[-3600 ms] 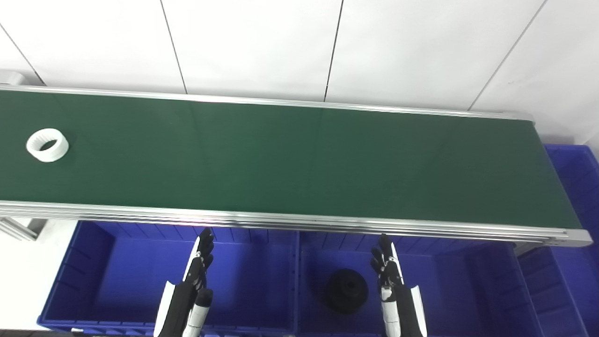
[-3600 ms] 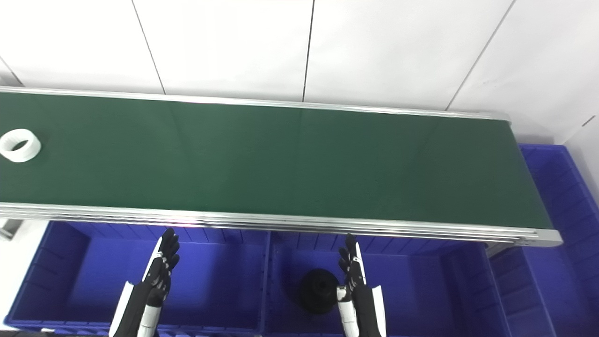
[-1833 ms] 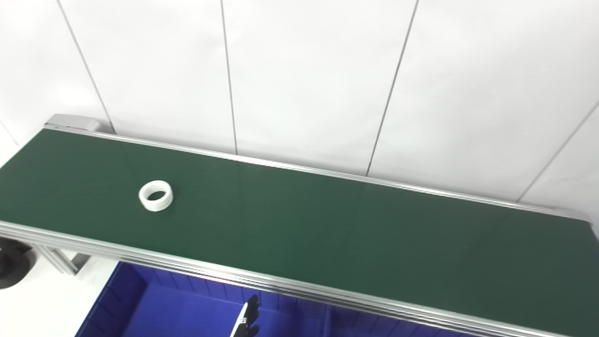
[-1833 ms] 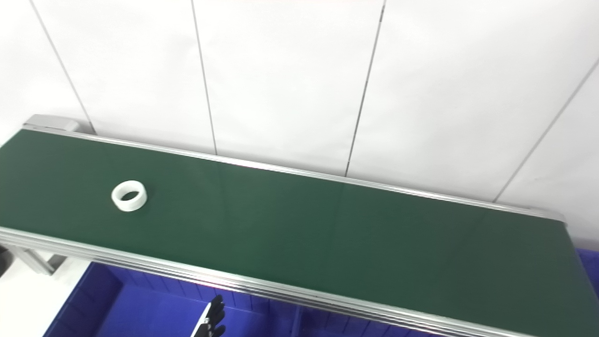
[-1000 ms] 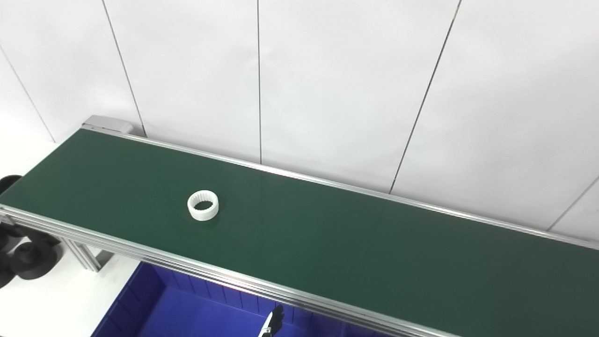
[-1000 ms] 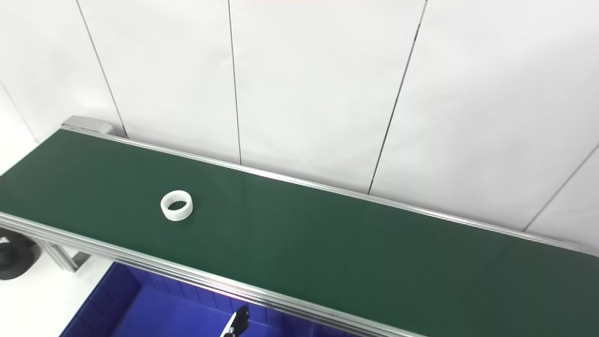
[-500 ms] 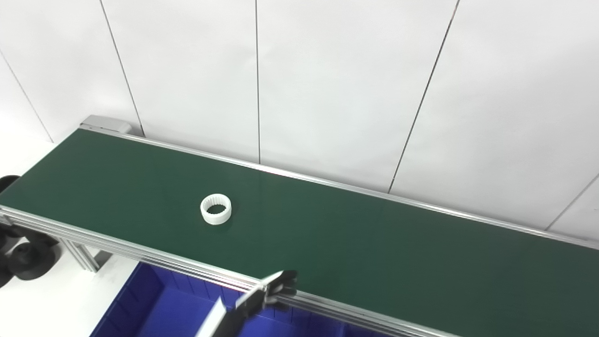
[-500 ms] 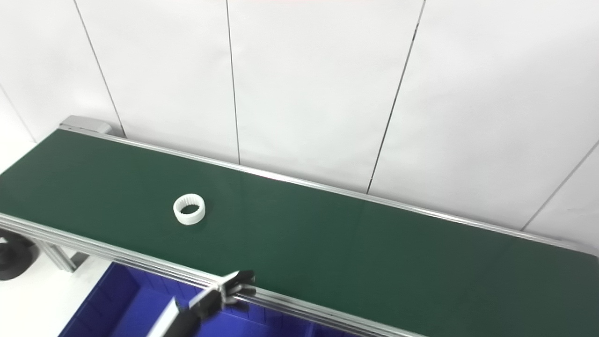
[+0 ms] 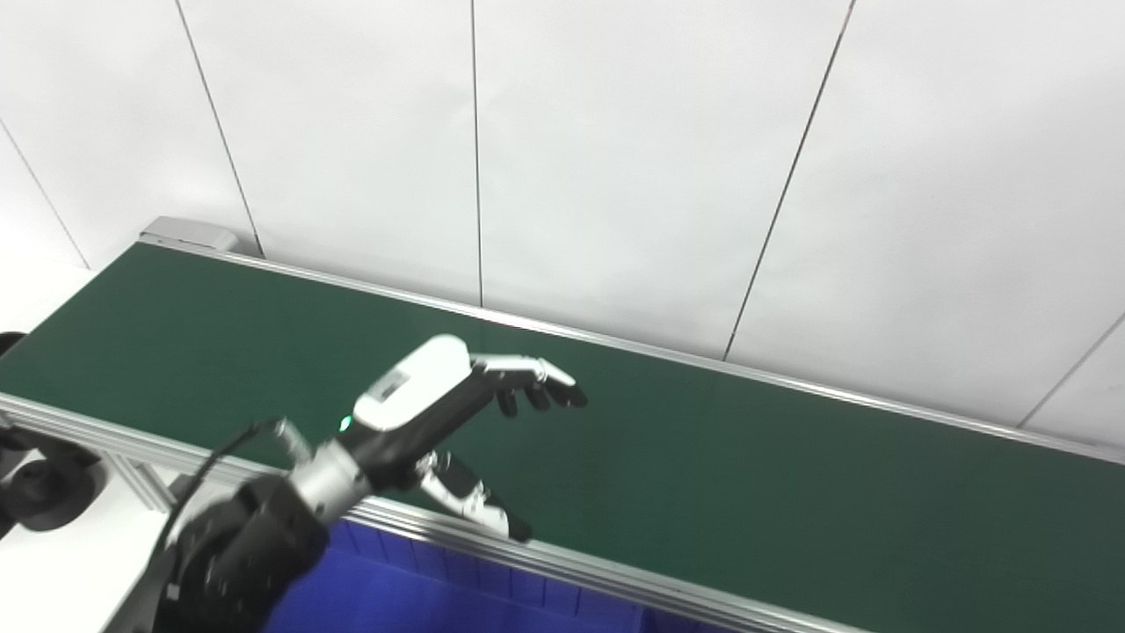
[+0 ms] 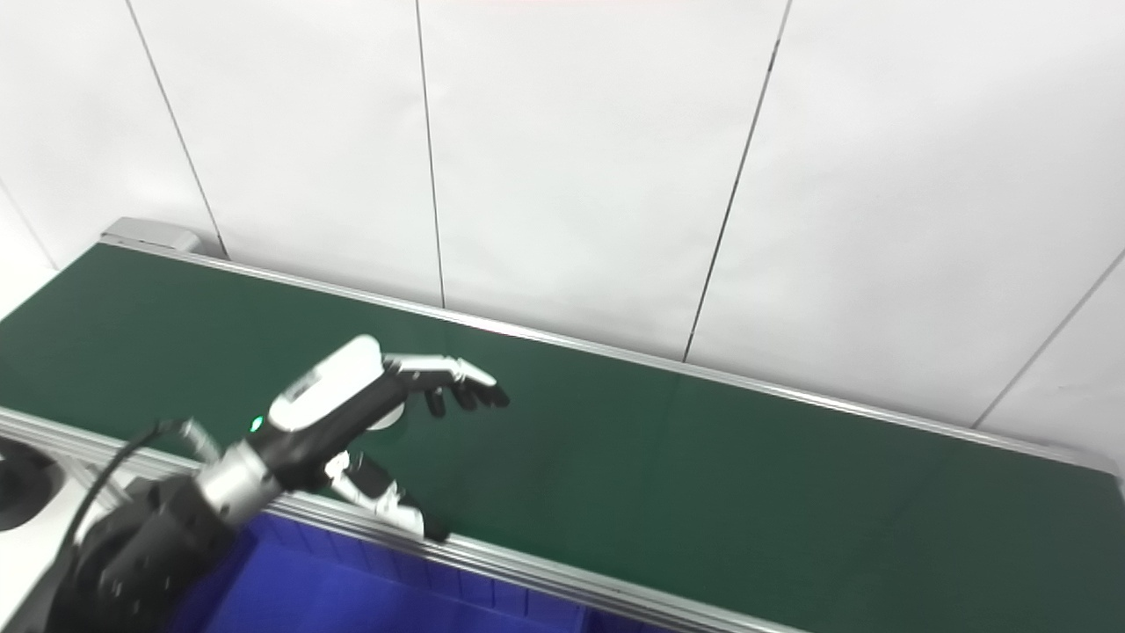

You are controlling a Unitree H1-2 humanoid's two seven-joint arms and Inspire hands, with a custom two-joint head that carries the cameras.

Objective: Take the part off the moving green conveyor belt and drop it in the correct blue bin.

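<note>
- At the far left, dark round shapes (image 9: 39, 492) sit beside the belt frame; I can't tell what they are, and they play no part in this step.
- My left robot hand (image 9: 457, 413) is out over the green conveyor belt (image 9: 791, 475), fingers (image 9: 527, 374) spread forward and thumb (image 9: 466, 492) dropped low toward the near rail. It is wide apart and has hold of nothing.
- The white ring part (image 10: 387, 420) is almost wholly hidden under my palm; only a sliver of white shows in the right eye view. I judge it lies on the belt just beneath the robot hand, not yet gripped.
- So, as I read it, the reach is made, while the closing, the lift and the drop are all left to do.
- The blue bin (image 9: 422, 598) shows only as a strip below the near rail; nothing of mine is in it that I can see.
- My right robot hand is out of view.
- To the right the belt runs bare. I can read no brand, label or writing anywhere.
</note>
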